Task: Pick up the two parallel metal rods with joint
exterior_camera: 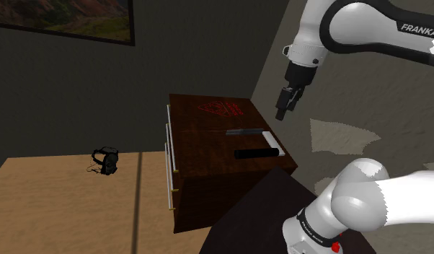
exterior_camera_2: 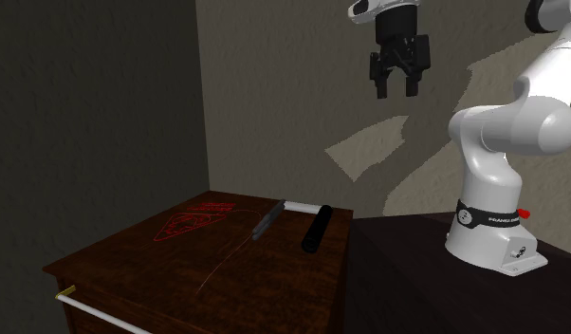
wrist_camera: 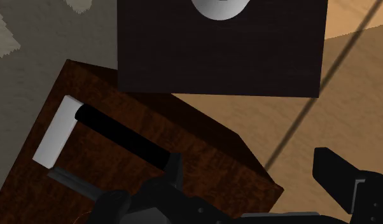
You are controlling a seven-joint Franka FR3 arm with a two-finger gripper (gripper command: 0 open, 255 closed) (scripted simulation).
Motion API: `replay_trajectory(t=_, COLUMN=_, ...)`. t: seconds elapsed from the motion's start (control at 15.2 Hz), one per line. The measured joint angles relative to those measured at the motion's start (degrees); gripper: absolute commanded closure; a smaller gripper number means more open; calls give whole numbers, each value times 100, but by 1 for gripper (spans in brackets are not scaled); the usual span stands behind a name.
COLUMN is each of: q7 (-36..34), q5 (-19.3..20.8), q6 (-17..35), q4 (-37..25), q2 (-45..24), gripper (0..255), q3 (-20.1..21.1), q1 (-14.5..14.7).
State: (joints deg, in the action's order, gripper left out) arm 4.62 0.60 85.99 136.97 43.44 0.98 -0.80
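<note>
The rod piece lies on a dark wooden dresser (exterior_camera: 205, 148), near the edge closest to my stand. It is a grey rod (exterior_camera: 244, 132) and a black rod (exterior_camera: 255, 154) lying parallel, joined at one end by a white bar (exterior_camera: 273, 142). In the second exterior view, the grey rod (exterior_camera_2: 267, 220), black rod (exterior_camera_2: 315, 230) and white bar (exterior_camera_2: 303, 207) lie flat. My gripper (exterior_camera_2: 397, 85) hangs high above the piece, open and empty. In the wrist view, the black rod (wrist_camera: 123, 135) and white bar (wrist_camera: 55, 130) lie beyond the open gripper (wrist_camera: 254, 175).
A red triangular mesh shape (exterior_camera: 221, 109) lies on the far part of the dresser top. White drawer handles (exterior_camera: 169, 155) run down its front. A small black object (exterior_camera: 104, 160) sits on the tan floor. My dark stand (exterior_camera_2: 407, 275) adjoins the dresser.
</note>
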Motion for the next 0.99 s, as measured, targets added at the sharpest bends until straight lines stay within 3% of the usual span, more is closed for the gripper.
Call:
replay_trajectory(t=0.4, q7=791, q5=410, q6=623, q4=579, q2=52, gripper=0, q3=-438, q1=-29)
replay_trajectory(t=0.99, q7=2528, q5=1293, q6=2309, q4=1253, q2=-649, gripper=0, q3=-1522, q1=-142)
